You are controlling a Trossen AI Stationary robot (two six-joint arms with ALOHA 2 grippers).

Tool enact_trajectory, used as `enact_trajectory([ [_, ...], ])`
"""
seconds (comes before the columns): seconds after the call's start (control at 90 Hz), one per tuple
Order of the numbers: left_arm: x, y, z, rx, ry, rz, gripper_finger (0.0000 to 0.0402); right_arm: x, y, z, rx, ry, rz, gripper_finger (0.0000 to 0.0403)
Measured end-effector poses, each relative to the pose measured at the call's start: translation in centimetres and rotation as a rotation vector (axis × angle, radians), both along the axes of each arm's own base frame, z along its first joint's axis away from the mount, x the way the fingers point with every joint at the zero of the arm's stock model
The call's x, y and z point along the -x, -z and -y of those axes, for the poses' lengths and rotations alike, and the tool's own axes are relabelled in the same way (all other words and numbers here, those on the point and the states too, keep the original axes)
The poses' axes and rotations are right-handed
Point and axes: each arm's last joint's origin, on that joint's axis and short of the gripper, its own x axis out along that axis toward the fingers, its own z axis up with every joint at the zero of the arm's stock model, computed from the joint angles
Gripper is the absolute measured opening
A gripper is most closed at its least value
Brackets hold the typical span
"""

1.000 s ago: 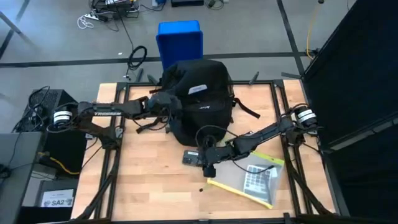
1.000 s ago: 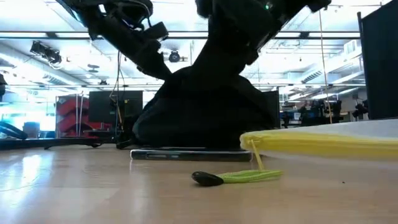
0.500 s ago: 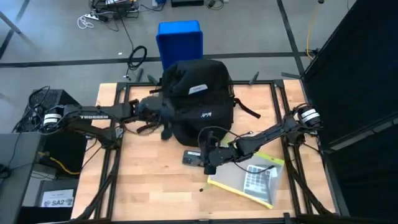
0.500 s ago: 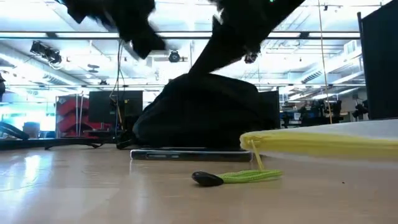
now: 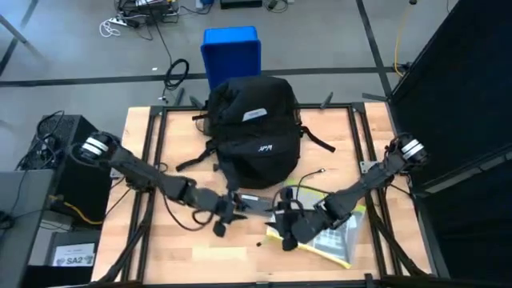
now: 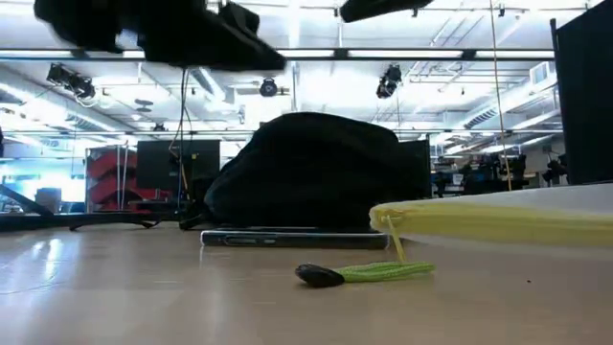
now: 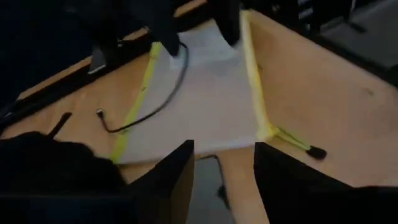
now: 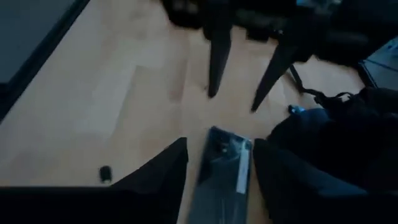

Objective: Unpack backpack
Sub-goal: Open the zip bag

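Observation:
The black backpack (image 5: 256, 132) lies on the far middle of the table, its white label up; it also fills the low view's middle (image 6: 316, 172). In front of it a flat dark device (image 5: 253, 200) lies on the wood. A clear pouch with a yellow zipper (image 5: 324, 232) lies to the right of the device. My left gripper (image 5: 234, 211) hovers open over the device's near left end, pointing toward the pouch (image 7: 205, 93). My right gripper (image 5: 282, 222) hovers open at the pouch's left end, facing the device (image 8: 224, 168). Neither holds anything.
A thin black cable (image 5: 308, 180) curls between backpack and pouch. The pouch's zipper pull (image 6: 345, 274) lies on the wood near the front. The backpack's straps (image 5: 192, 160) trail to the left and right. A blue plastic box (image 5: 232, 52) stands on the floor beyond the table's far edge.
My left gripper has left the backpack's left side and swung toward the near edge and the right, ending over the device. My right gripper has drawn back a little toward the near edge and the pouch. Both arms have risen out of the low view's middle.

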Motion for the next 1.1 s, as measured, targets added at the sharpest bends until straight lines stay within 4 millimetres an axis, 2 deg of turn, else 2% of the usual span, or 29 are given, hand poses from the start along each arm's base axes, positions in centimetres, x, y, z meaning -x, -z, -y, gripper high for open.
enact_trajectory([
  [0.167,-2.0,4.0,0.9,-0.127,0.048,-0.004,0.0137,1.1,1.3,-0.2,-0.063,0.079,-0.104,0.012],
  [0.344,-4.2,6.1,1.8,-0.211,0.079,-0.035,0.0137,3.0,3.0,1.2,-0.171,0.268,-0.346,0.0081],
  [0.5,-5.7,6.3,2.4,-0.239,0.086,-0.053,0.0137,4.5,3.8,2.6,-0.297,0.453,-0.591,0.0039],
  [0.644,-6.2,5.8,2.4,-0.242,0.083,-0.059,0.0137,5.3,4.0,2.5,-0.381,0.486,-0.736,0.0006],
  [0.867,-6.3,6.0,2.2,-0.256,0.08,-0.11,0.0137,6.8,4.0,2.0,-0.434,0.563,-0.894,0.0012],
  [1.1,-6.3,6.1,2.1,-0.237,0.067,-0.126,0.0137,9.2,3.8,2.1,-0.368,0.805,-0.994,0.0005],
])
